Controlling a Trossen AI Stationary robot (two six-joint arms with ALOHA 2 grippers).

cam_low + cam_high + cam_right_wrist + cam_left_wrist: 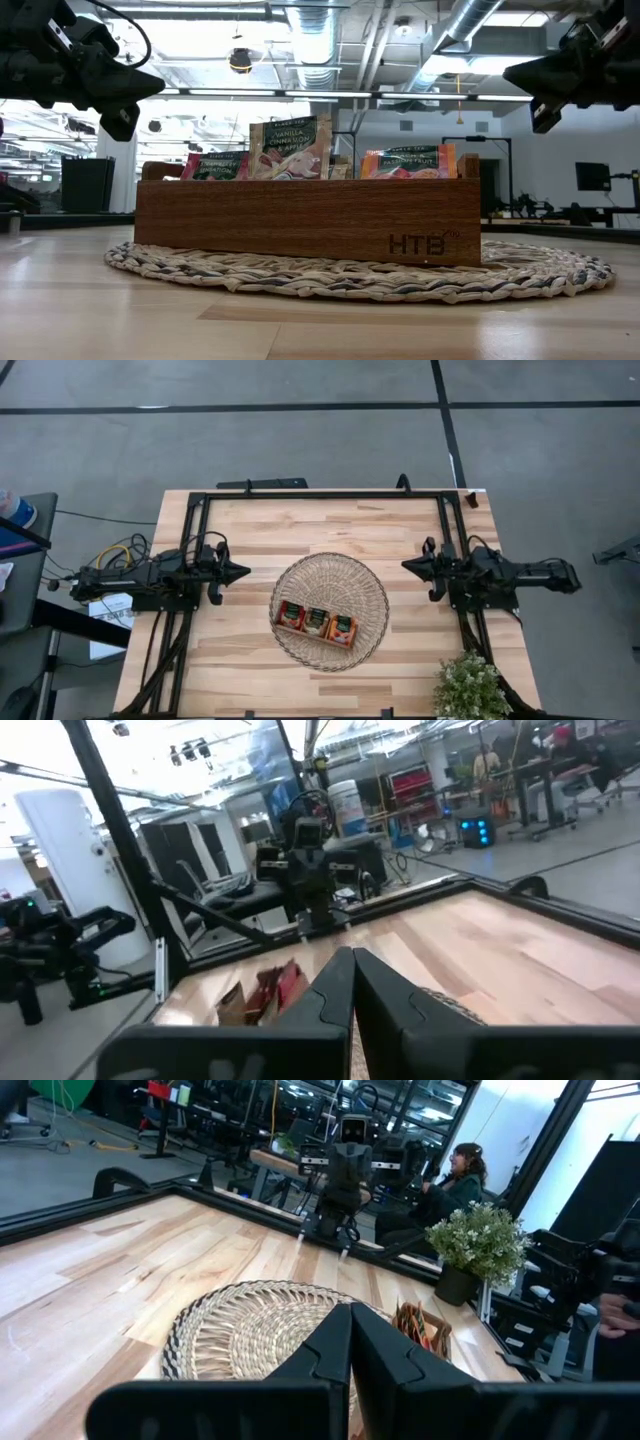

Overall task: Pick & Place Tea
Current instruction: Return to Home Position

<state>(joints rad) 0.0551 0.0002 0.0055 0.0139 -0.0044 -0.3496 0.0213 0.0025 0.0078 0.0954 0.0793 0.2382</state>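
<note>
The tea sachets [317, 620], red, pale and orange, stand upright in a brown wooden tray [300, 220]. The tray rests on a round wicker mat [330, 610] in the middle of the table. In the low view the sachets [290, 148] stick up above the tray's wall. My left gripper [243, 572] is shut and points level from the table's left side, well clear of the mat. My right gripper [407, 565] is shut at the table's right side, pointing level toward the mat. Neither touches anything.
A small potted plant [470, 688] stands at the table's near right corner. A black frame [320, 494] runs along the table's far edge. Bare wood lies between each gripper and the mat.
</note>
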